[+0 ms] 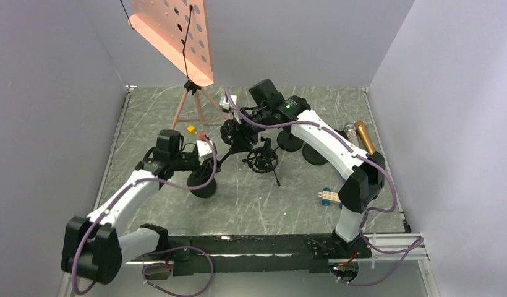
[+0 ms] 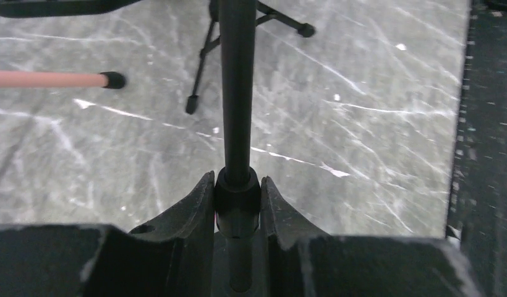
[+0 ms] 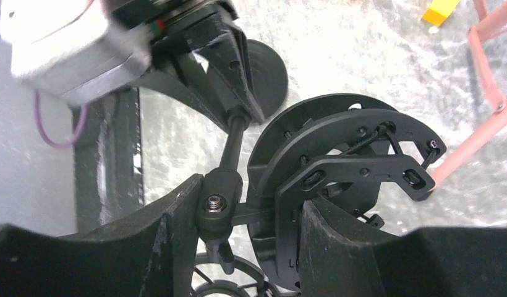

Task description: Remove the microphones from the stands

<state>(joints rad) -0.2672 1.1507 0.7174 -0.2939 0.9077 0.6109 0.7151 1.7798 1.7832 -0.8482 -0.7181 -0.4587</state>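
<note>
L fingers (image 2: 195,210) clench the stand pole (image 2: 237,93); R fingers (image 3: 170,229) grasp the shock mount (image 3: 337,154), which looks empty. Gold mic (image 1: 364,135) lies at the table (image 1: 269,198) edge, 3 o'clock. Prob. rigid, slick, top-heavy: you'd grab mid-body.

Table (image 1: 251,204): grey stone pattern with white veining.
Stand pole (image 2: 237,93), shock mount (image 3: 337,161), left tool (image 2: 237,185), right tool (image 3: 245,210): all matte black.
Microphone (image 1: 364,135), 3 o'clock: gold.
Music stand panel (image 1: 174,34), 12 o'clock: salmon pink, dotted with round holes; tripod legs (image 1: 192,108) the same pink.
Small block (image 1: 190,129), 11 o'clock: yellow.
Toy block (image 1: 329,197), 5 o'clock: cream and blue.
Left arm (image 1: 124,201), right arm (image 1: 325,139): white shells, black joints.
Cables (image 1: 387,185): purple.
</note>
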